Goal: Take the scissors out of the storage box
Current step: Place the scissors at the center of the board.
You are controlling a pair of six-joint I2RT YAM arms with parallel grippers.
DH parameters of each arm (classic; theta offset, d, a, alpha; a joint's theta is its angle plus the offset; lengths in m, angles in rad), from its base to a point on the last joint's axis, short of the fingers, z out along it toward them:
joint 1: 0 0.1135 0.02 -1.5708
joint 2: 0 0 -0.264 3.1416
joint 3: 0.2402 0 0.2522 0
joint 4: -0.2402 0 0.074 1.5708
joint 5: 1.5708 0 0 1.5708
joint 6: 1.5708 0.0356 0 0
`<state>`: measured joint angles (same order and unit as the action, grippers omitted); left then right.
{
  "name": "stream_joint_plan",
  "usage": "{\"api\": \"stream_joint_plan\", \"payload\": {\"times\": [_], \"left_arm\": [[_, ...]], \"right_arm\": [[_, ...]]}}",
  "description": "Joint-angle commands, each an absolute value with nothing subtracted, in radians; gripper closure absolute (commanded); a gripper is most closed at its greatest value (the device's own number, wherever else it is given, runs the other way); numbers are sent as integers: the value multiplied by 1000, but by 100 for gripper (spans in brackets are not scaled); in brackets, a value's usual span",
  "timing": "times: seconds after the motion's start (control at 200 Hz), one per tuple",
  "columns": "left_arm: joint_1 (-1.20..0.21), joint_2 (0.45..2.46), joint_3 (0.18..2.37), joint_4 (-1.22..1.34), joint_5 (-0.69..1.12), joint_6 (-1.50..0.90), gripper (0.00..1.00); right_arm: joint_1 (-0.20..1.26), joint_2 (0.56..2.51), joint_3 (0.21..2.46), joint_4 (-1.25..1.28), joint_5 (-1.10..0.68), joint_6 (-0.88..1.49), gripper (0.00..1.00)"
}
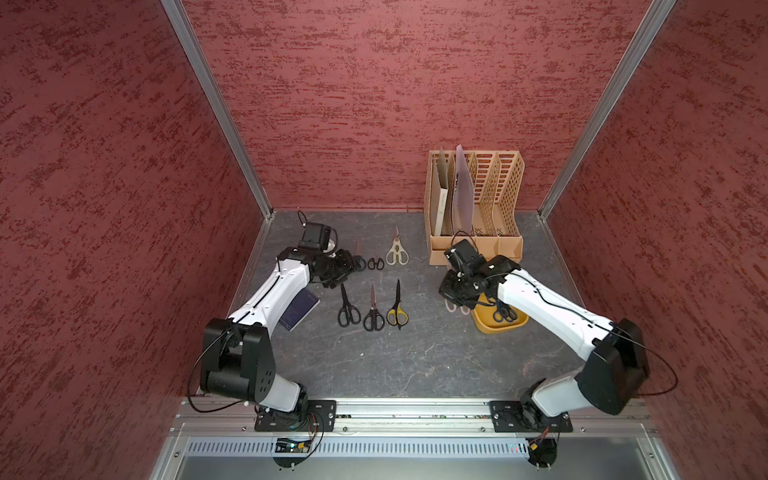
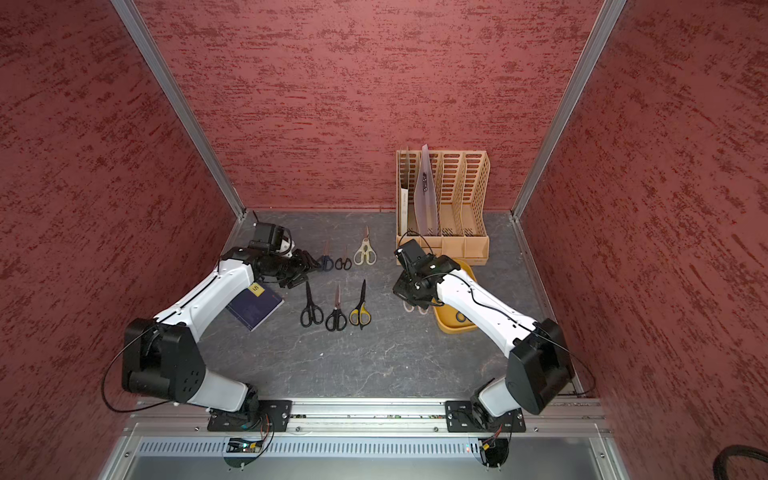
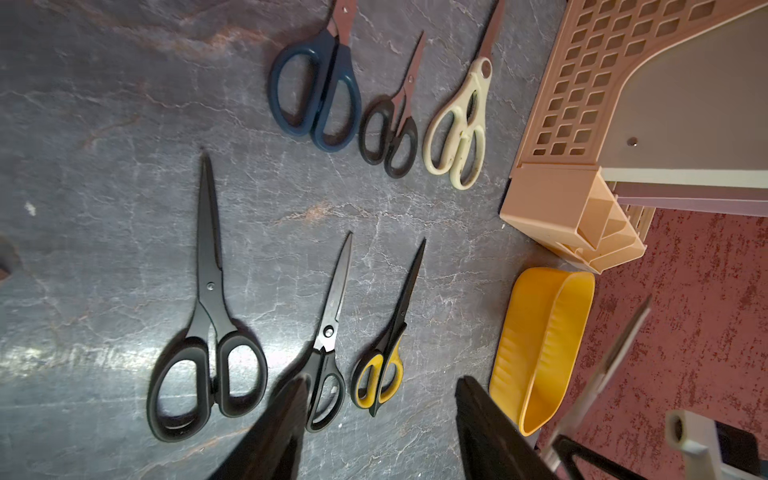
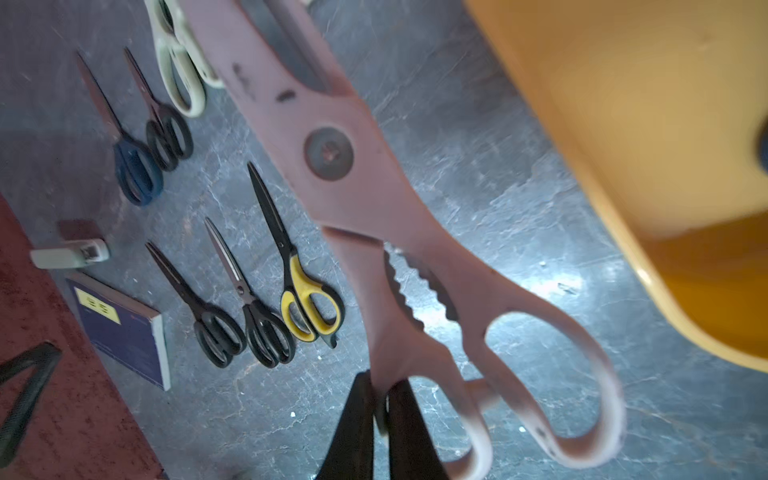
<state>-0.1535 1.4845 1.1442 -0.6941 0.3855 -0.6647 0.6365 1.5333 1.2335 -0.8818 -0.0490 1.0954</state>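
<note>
Beige plastic-handled kitchen scissors (image 4: 415,232), pinched by one handle loop in the right gripper (image 4: 384,411), hang over the dark bench (image 1: 415,365) just beside the shallow yellow plastic storage box (image 1: 490,328), blades pointing away from that gripper; the left gripper (image 3: 384,380) stands spread and empty.

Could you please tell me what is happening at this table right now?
The right gripper is shut on one handle loop of a beige pair of scissors, holding it beside the yellow storage box. Six pairs lie in two rows on the table. At least one dark-handled pair is in the box. The left gripper is open beside the rows, holding nothing.
</note>
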Motion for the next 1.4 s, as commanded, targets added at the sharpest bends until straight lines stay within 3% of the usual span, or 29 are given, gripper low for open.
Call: {"api": "stream_joint_plan", "payload": {"times": [0.0,0.441,0.907,1.227,1.397], "left_arm": [[-137,1434,1120,-687,402,-648,39],[-124,1359,1051,-737,384,-650,39],[-124,1360,1049,-728,371,-692,39],[-126,1397,1093,-735,370,-686,39],[-131,1406,1116,-742,370,-666,39]], "right_arm": [[679,1594,1249,-813,-46,1186,100],[735,1936,1453,-832,6,1256,100],[736,2014,1472,-823,-21,1261,96],[733,1954,1485,-840,4,1208,71],[713,1831,1506,-834,28,942,65]]}}
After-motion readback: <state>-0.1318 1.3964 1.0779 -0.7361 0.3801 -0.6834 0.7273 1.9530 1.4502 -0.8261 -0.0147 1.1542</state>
